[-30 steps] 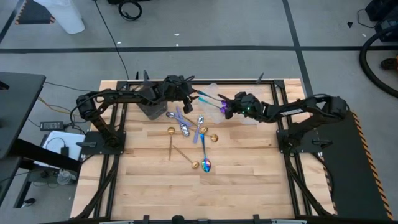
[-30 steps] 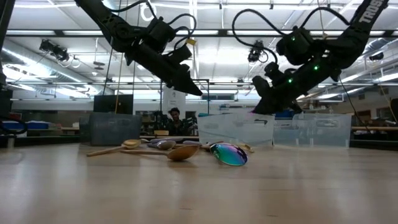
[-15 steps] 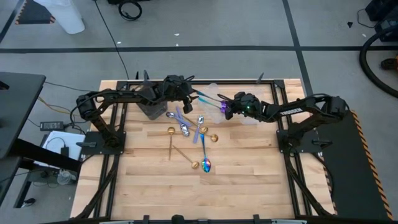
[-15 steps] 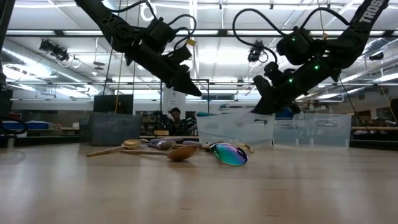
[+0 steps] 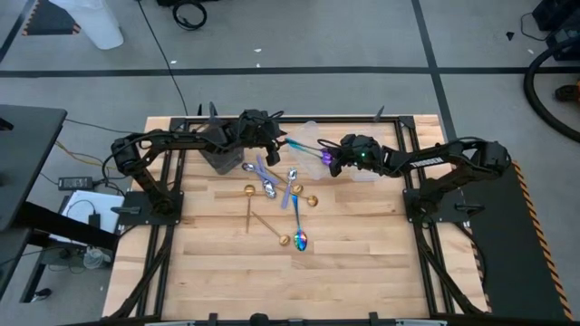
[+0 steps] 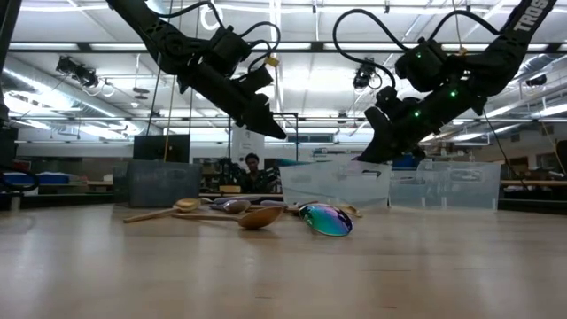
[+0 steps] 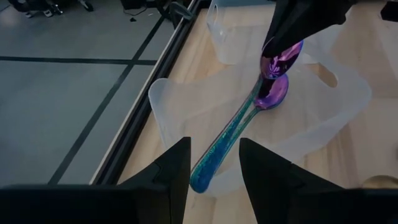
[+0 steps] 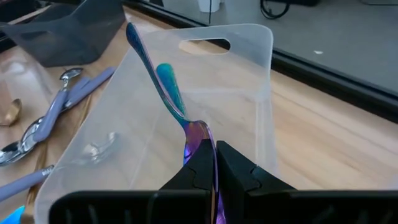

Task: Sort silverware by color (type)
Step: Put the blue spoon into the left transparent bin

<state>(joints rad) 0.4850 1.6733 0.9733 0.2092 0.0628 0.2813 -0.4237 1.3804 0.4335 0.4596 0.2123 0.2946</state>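
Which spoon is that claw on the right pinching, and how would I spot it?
Find the clear plastic tub at the table's far edge. Above it the right claw is shut on an iridescent spoon, gripped by its purple bowl, teal handle jutting out. Another spoon like it lies in the tub; this one hangs in the air.

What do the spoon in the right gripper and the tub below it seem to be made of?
The spoon in the right gripper looks like metal with an iridescent coating: its glossy bowl shifts purple to teal along the handle. The tub seems to be clear, slightly frosted plastic: the wood shows through its thin walls.
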